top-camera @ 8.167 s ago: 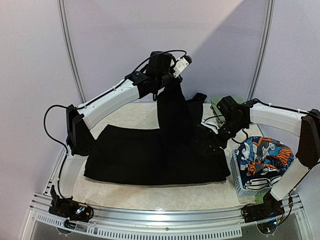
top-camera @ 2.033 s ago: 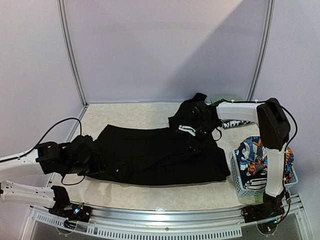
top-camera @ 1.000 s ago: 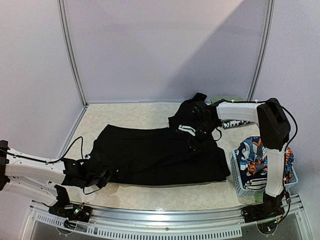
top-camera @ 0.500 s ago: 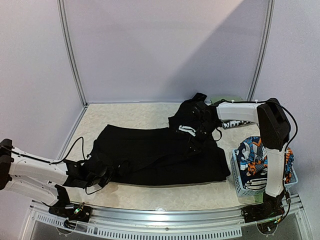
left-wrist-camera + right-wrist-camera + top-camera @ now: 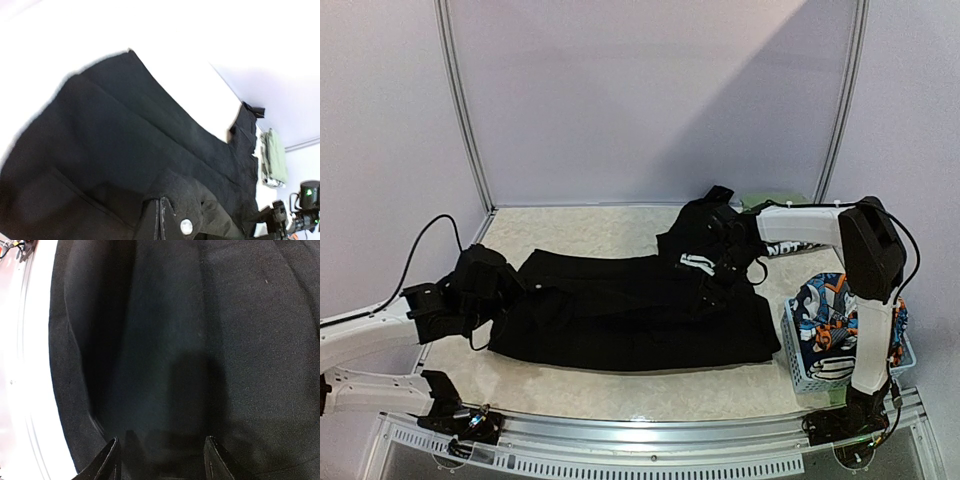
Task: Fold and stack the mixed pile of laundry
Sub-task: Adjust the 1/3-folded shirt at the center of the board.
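Your left gripper [image 5: 490,292] has come up from the near-left corner of the large plain black garment [image 5: 640,312] and now hangs at its left edge, middle left of the top view. Its wrist view shows black fabric bunched at the fingers, so it looks clenched on that hem. Your right gripper [image 5: 722,240] stays over the smooth right-middle part, fingers spread apart. The garment lies mostly flat across the mottled cream table [image 5: 570,232], so a fold across looks ready to begin.
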Robot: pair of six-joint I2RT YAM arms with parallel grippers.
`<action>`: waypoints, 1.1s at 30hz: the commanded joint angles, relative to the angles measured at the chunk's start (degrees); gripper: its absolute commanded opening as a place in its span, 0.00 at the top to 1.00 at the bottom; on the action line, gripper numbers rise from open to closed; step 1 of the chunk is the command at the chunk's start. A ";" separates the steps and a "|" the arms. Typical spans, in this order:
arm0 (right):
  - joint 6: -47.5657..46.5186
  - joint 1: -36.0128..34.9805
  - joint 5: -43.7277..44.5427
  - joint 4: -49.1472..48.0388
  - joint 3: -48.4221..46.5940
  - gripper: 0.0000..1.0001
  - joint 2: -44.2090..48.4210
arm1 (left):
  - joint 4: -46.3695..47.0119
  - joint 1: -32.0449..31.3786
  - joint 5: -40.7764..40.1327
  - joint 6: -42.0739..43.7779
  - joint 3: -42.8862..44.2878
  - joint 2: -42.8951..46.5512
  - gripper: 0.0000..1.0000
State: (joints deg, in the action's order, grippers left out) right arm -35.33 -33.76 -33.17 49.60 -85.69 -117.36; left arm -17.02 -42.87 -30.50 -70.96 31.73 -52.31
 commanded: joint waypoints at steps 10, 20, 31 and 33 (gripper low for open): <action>-0.36 -0.41 1.46 -1.98 2.28 0.43 2.00 | -4.74 13.76 24.24 18.62 3.68 -4.86 1.00; 1.00 -0.46 5.07 -3.72 3.87 0.43 1.11 | -10.78 21.82 28.26 21.30 11.23 -15.39 1.00; 4.61 -0.49 13.05 -6.35 4.71 0.44 0.81 | -18.89 26.54 26.17 35.94 22.55 -26.99 0.64; 4.82 -0.49 13.08 -5.66 4.66 0.44 1.25 | -15.48 25.79 26.33 37.69 20.13 -22.84 0.59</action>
State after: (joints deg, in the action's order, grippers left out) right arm -32.01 -33.76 -22.46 44.40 -81.67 -116.73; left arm -32.29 -16.69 -3.40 -39.77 52.10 -79.26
